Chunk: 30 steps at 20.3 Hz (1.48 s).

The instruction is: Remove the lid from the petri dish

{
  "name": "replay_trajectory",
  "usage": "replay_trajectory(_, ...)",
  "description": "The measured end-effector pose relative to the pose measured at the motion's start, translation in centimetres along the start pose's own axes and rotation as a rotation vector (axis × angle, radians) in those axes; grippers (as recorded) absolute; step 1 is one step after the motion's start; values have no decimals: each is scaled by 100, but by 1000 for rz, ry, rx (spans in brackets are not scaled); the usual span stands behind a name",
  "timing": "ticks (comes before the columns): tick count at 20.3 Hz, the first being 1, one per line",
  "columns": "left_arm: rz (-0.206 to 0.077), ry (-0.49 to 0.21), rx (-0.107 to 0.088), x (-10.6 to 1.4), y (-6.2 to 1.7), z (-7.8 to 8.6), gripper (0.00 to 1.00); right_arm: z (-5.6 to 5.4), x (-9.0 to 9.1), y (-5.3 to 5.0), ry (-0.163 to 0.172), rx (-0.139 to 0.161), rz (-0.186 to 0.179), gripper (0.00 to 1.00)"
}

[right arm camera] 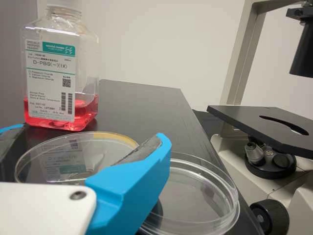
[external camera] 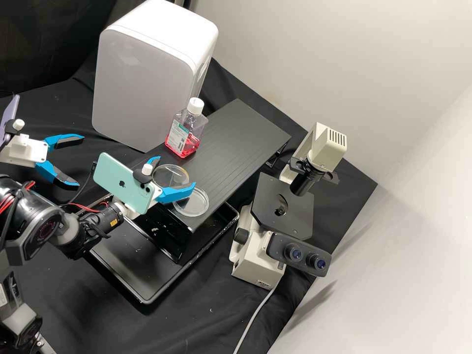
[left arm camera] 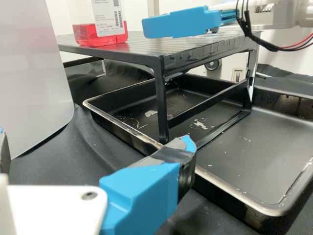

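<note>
Closest to the lens in the high view is the right arm (external camera: 34,231), a dark grey lump with red wires coming in from the lower left. It's got a mint-green phone (external camera: 120,181) mounted at the wrist. Just past that, the right gripper (external camera: 175,174) is clamped on the lid (external camera: 167,176), with one blue finger on each side of the clear rim.

So the lid's already off. The petri dish (external camera: 194,202) sits open on the near corner of the black rack (external camera: 236,142), just beside the lid. From the right wrist view, the lid is held on the bottle side of the dish and the two rims overlap a bit. Can't tell if the lid's edge touches the rack or not.

The left gripper (external camera: 78,161) hangs well off to the left over the black cloth (external camera: 206,314), fingers spread wide with nothing between them. From the left wrist view it's facing the side of the rack.

Other stuff:
- The rack stands in a shallow black tray (external camera: 147,290) with pale specks on its floor.
- A bottle (external camera: 183,130) with pink liquid and a white cap stands further back on the rack.
- A big white box (external camera: 152,69) sits just behind the bottle, off the rack.
- A microscope (external camera: 290,216) sits right of the tray, close beside it.
</note>
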<state>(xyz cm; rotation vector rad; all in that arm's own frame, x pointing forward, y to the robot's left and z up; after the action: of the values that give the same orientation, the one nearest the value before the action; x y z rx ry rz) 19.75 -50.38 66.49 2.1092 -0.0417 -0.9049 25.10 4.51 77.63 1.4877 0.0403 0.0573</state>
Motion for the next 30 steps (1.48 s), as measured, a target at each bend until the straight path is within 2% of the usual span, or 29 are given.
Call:
replay_trajectory(7,0,-1,0,0,-1,5,100,-8,-2,-7,2,1,-2,0)
replay_trajectory(8,0,-1,0,0,-1,5,100,-15,-3,-12,4,-1,-4,100)
replay_trajectory(17,1,4,0,0,0,0,100,-35,-7,-30,13,-13,-11,100)
replay_trajectory(24,3,12,-4,1,1,-5,100,-71,-87,40,28,-8,8,100)
replay_trajectory(28,5,21,6,1,2,-9,100,-52,-151,90,21,-7,21,100)
replay_trajectory(30,8,35,2,2,2,-2,100,-39,-206,129,18,-6,32,100)
